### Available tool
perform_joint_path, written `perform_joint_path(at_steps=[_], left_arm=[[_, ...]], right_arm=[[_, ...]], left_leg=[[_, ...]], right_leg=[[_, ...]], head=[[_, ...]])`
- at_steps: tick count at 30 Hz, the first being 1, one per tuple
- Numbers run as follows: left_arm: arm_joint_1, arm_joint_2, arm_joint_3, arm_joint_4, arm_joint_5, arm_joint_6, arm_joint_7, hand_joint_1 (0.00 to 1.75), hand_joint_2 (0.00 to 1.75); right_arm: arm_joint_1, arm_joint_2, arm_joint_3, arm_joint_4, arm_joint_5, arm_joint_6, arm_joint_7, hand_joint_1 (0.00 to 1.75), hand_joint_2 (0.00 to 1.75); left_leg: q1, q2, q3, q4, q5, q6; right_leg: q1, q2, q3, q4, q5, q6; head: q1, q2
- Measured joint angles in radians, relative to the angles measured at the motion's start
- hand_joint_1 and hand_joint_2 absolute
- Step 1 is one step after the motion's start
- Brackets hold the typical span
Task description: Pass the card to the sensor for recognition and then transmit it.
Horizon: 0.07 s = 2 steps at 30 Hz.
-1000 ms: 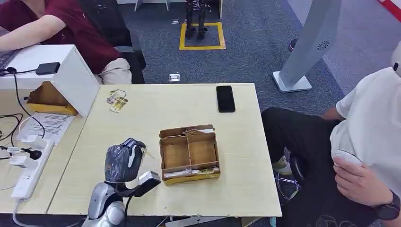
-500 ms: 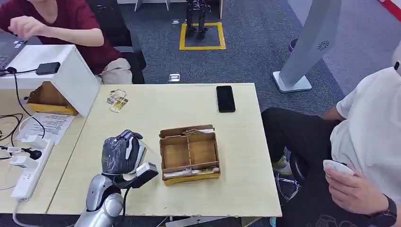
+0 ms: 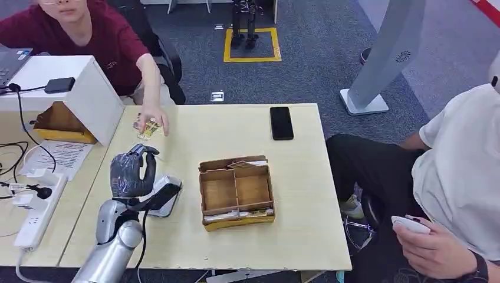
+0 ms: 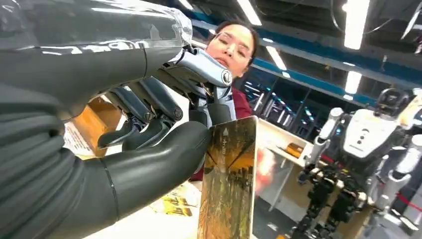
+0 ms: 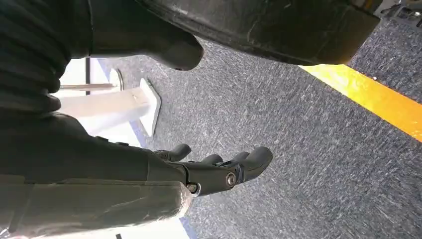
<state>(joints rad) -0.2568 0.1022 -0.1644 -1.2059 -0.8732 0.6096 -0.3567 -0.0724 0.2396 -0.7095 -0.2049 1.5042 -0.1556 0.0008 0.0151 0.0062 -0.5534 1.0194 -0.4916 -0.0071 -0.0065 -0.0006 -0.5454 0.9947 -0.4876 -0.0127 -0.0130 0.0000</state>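
Your left hand [image 3: 131, 172] pinches the card [image 4: 229, 184] between thumb and fingers, holding it up above the table [image 3: 306, 236]. Your right hand [image 5: 214, 172] hangs over the carpet with fingers spread, holding nothing. A person's hand [image 3: 154, 116] touches the cards [image 3: 147, 127] on the table's far corner.

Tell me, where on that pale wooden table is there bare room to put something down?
Bare stretches lie between the brown compartment box and the black phone, and along the pale wooden table's right edge. It is crowded by the left hand and a person's hand on scattered yellow cards.
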Motion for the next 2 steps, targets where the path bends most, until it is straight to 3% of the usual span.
perform_joint_path(at_steps=[2], left_arm=[[-0.014,0.001,0.014,0.025,0.0,0.0,0.002,1.75,1.75]], right_arm=[[0.0,0.0,0.0,0.0,0.003,0.0,0.0,0.0,1.75]], left_leg=[[0.0,0.0,0.0,0.0,0.0,0.0]], right_leg=[[0.0,0.0,0.0,0.0,0.0,0.0]], head=[[0.0,0.0]])
